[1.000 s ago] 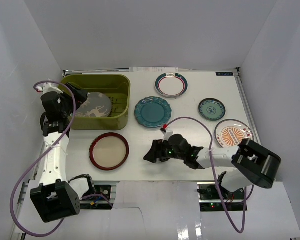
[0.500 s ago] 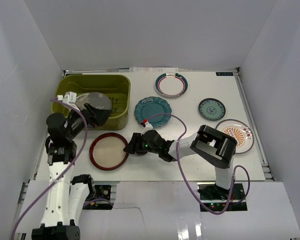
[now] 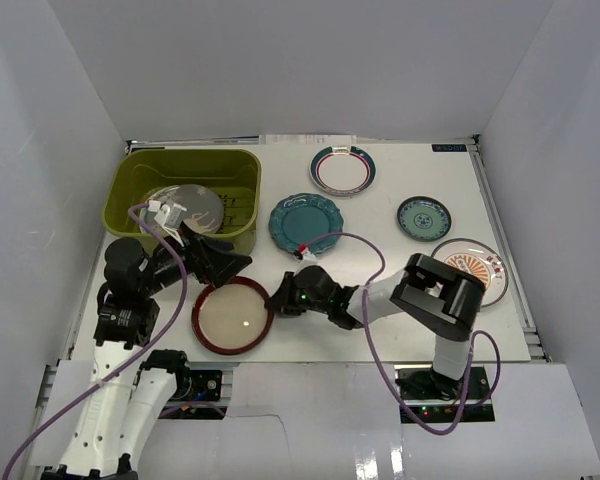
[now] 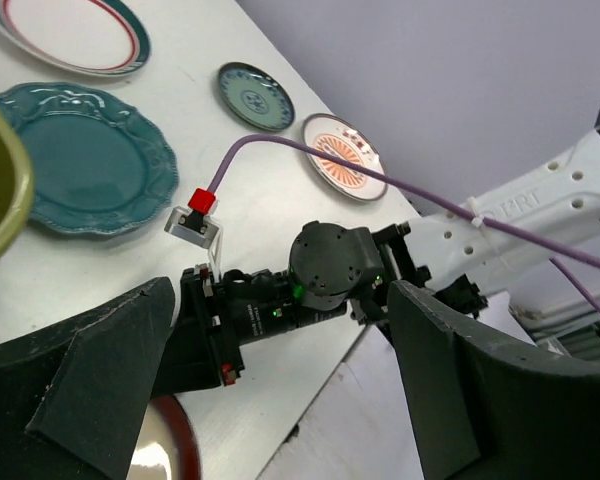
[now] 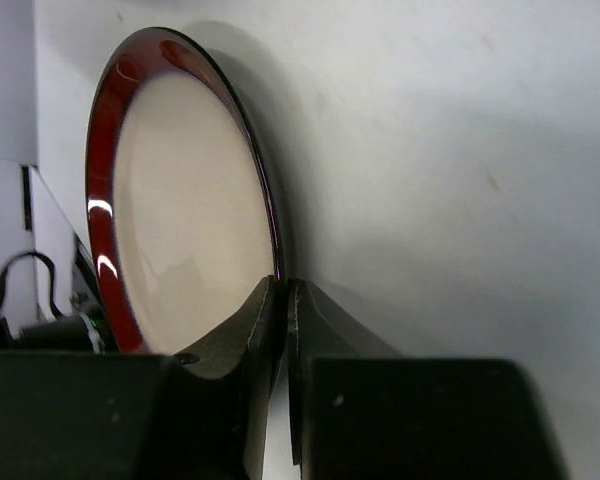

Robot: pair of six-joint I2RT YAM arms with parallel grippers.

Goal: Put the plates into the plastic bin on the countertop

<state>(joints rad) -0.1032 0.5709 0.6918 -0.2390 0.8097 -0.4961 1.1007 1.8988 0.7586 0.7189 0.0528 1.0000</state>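
Observation:
A red-rimmed cream plate lies on the white countertop, near the front. My right gripper is shut on its right rim; in the right wrist view the fingertips pinch the plate edge. Just beyond the plate's far edge, my left gripper hovers open with nothing between its fingers. The olive plastic bin at the back left holds a grey plate. Loose plates: scalloped teal, teal-red rimmed white, small teal, orange-sunburst.
The right arm stretches low across the countertop's front, its purple cable looping over the middle. The sunburst plate is partly hidden by the right arm's elbow. White walls enclose three sides.
My right gripper has closed on the red-rimmed plate's rim, and the plate has shifted slightly right and nearer. My left arm has swung from the bin towards the plate, still open.

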